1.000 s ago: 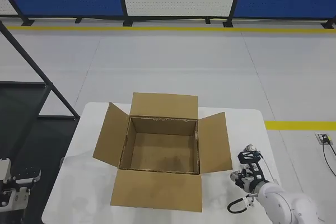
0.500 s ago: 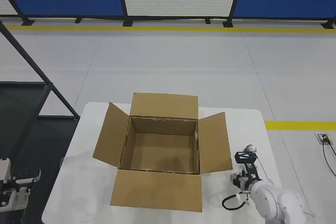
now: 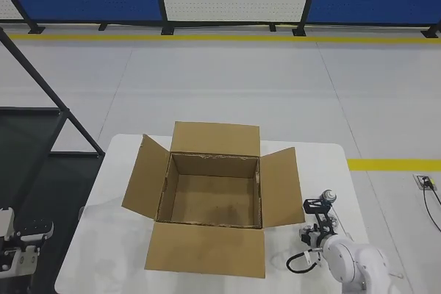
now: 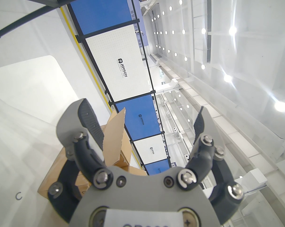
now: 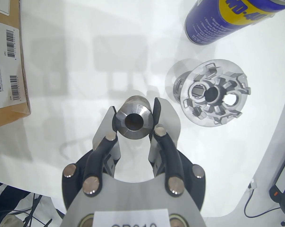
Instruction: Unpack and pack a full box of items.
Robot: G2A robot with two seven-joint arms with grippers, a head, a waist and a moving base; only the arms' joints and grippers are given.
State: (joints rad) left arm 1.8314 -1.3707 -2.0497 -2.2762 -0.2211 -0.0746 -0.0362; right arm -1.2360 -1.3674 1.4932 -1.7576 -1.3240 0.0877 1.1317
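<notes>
Beside the open cardboard box (image 3: 206, 250), over the white table (image 5: 85, 36), the right gripper (image 5: 135, 111) is closed around a short metal cylinder (image 5: 134, 122), jaws pressed against its round sides near the upper end. Whether the piece rests on the table or hangs just above it is hard to tell. Such steel is likely heavy, rigid and slick, so a firm squeeze across the middle looks safest. A toothed metal hub (image 5: 215, 95) and a blue spray can (image 5: 227, 8) sit close by. The left gripper (image 4: 143, 113), spread wide and empty, points toward the ceiling.
</notes>
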